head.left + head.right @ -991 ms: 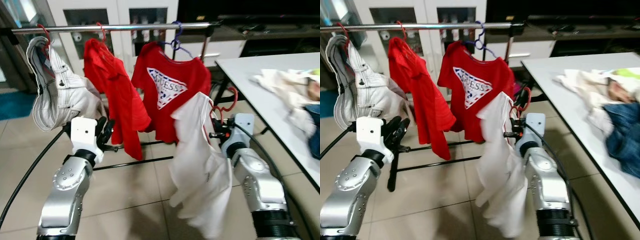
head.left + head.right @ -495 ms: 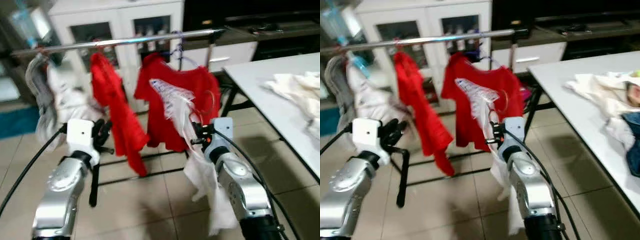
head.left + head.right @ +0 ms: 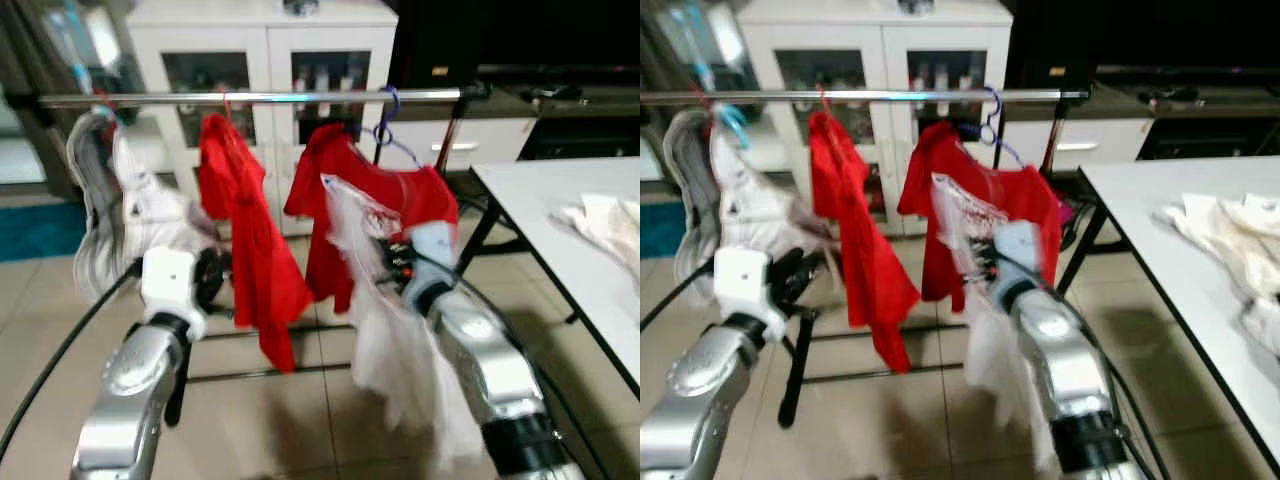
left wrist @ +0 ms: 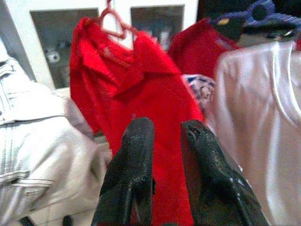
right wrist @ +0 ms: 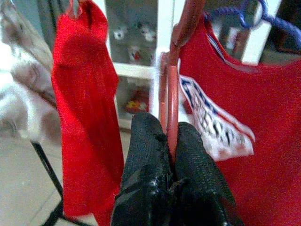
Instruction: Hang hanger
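Item: red hanger [image 5: 172,89], carrying a white shirt [image 3: 395,340]. Location: pinched in my right gripper [image 5: 165,141], both black fingers pressed tight on its thin neck, hook rising toward twelve o'clock. It hangs below the rail [image 3: 250,98], in front of the red printed shirt [image 5: 235,141] on its purple hanger [image 3: 388,110].

Handling, as I judge it: the hanger looks stiff, thin and light; the shirt is soft, limp cloth that will sway and drag at the hold. The neck is narrow and may twist between my fingers, so I keep the grip close under the hook.

Free rail lies at about eleven o'clock of the printed shirt, between it and the plain red garment [image 3: 245,240].

Item: left gripper [image 4: 162,136], fingers slightly parted, holding nothing, pointed at the plain red garment; white denim jacket [image 3: 120,210] at its nine o'clock.
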Robot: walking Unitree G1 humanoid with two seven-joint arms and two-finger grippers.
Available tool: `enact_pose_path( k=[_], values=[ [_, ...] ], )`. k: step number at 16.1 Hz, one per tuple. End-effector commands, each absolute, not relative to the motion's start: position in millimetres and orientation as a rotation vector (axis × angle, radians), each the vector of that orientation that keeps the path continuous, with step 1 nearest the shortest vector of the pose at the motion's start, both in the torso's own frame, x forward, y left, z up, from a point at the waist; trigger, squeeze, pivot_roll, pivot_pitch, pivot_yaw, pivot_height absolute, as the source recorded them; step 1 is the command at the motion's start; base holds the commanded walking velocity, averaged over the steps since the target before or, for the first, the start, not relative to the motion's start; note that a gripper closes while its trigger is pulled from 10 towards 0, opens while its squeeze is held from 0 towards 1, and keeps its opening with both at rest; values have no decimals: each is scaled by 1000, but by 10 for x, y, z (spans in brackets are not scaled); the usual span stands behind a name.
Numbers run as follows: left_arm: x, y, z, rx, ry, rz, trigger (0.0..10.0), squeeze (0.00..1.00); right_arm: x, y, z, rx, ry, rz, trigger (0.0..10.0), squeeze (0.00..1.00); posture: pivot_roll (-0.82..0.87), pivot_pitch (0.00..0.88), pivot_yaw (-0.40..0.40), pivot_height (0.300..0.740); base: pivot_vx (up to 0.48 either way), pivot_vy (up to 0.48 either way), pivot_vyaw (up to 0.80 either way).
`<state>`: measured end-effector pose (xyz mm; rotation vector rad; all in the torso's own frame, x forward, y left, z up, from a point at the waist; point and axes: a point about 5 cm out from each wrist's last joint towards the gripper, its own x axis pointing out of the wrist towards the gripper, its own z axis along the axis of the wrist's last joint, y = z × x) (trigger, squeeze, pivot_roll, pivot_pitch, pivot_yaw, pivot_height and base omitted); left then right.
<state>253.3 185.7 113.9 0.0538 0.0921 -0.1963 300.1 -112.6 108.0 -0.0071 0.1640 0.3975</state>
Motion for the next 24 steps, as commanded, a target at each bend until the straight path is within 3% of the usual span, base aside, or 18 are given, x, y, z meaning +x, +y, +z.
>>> enact_pose_path(
  k=[1, 6, 10, 14, 15, 16, 19, 22, 24],
  values=[
    [2541, 1793, 1208, 67, 64, -222, 10000, 0, 3013, -1219, 1095, -20, 148, 371, 10000, 0, 32, 0, 29, 740, 386, 0, 0],
    [2513, 1758, 1219, 101, 60, -242, 10000, 0, 3023, -1183, 1111, -78, 138, 406, 10000, 0, 34, 0, 17, 740, 390, 0, 0],
    [2521, 1730, 1235, 119, 59, -259, 10000, 0, 3074, -1237, 1192, -111, 103, 374, 10000, 0, 36, 0, 12, 740, 389, 0, 742],
    [2514, 1709, 1261, 111, 48, -282, 10000, 0, 3142, -1316, 1371, -42, -2, 306, 10000, 0, 37, 0, 6, 740, 193, 0, 0],
    [2511, 1684, 1277, 106, 41, -316, 10000, 0, 3165, -1335, 1446, -25, -47, 304, 10000, 0, 38, 0, 3, 740, 0, 0, 0],
    [2460, 1566, 1358, 78, 11, -485, 10000, 0, 3247, -1374, 1550, 7, -85, 293, 10000, 0, 41, 0, -8, 740, 0, 0, 0],
    [2386, 1423, 1494, 79, 5, -754, 10000, 0, 3541, -1417, 1581, -13, 27, 230, 10000, 0, 41, 0, -15, 740, 0, 0, 0],
    [2377, 1418, 1580, 95, 6, -832, 10000, 0, 3838, -1576, 1531, -115, 208, 103, 10000, 0, 43, 0, -16, 740, 0, 0, 0],
    [2349, 1391, 1611, 84, 10, -875, 10000, 0, 3859, -1605, 1359, -157, 365, 82, 10000, 0, 47, 0, -22, 740, 0, 0, 0]
  ],
)
